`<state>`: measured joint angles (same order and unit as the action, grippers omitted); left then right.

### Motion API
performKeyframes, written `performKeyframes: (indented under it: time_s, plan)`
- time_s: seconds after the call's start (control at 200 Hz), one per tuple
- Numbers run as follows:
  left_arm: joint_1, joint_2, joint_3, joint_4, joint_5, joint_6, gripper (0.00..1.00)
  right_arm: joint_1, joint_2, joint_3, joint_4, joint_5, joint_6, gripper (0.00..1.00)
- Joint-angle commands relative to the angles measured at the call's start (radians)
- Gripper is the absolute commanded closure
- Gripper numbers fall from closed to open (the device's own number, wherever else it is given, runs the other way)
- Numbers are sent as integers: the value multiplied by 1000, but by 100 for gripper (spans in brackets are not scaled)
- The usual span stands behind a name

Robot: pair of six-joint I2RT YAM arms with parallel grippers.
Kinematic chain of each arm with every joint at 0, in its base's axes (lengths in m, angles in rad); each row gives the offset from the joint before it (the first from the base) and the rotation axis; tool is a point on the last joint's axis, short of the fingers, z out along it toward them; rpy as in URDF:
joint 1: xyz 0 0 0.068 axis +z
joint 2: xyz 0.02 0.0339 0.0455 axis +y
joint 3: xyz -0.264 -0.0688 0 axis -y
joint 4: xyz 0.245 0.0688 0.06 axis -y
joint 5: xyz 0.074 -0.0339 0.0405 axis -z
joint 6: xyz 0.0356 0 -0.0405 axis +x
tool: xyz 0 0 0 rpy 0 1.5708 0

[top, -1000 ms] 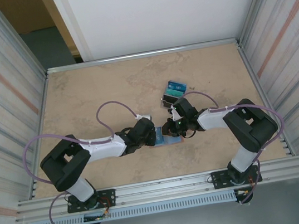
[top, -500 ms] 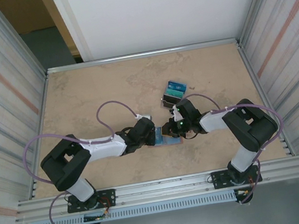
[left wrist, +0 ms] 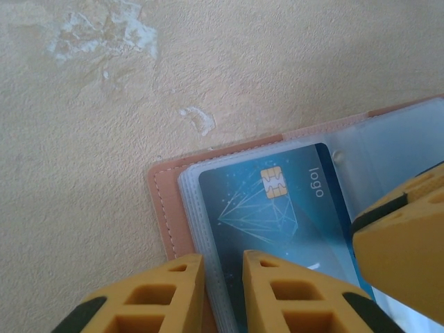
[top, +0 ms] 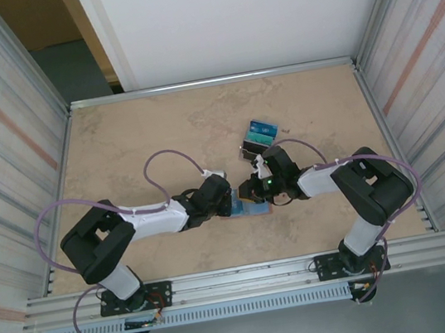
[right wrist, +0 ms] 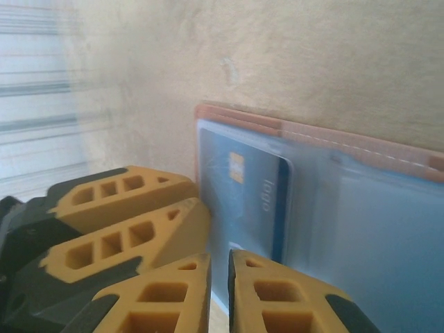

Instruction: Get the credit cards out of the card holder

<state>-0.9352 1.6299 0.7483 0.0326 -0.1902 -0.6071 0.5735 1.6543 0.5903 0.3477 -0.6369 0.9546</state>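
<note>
The wallet (left wrist: 163, 208) is salmon pink with pale stitching, its sleeves cloudy clear. The card (left wrist: 277, 208) inside it is deep blue, webbed with fine white lines (gold chip, white lettering). Fingers (left wrist: 156, 295) on the wallet are yellow-orange and black; the table (left wrist: 83, 139) under it, mottled beige.

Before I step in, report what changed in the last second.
Only the right arm moved: its wrist shifted slightly rightward. Both the right claw and the left claw stayed nearly shut at the wallet. The card is still sleeved; the box stayed put.
</note>
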Motion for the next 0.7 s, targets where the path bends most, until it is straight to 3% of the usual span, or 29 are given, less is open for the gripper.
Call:
performKeyframes:
  time_s: [0.0, 0.14, 0.697]
  plan:
    - [3, -1, 8, -57, -2, -6, 73, -7, -32, 7, -124, 56, -50, 84]
    - [2, -12, 14, -62, -1, 2, 68, 2, -45, 17, -177, 80, -73, 85]
    - [-15, -9, 24, -78, 1, 15, 73, 32, 22, 27, -112, 79, -38, 83]
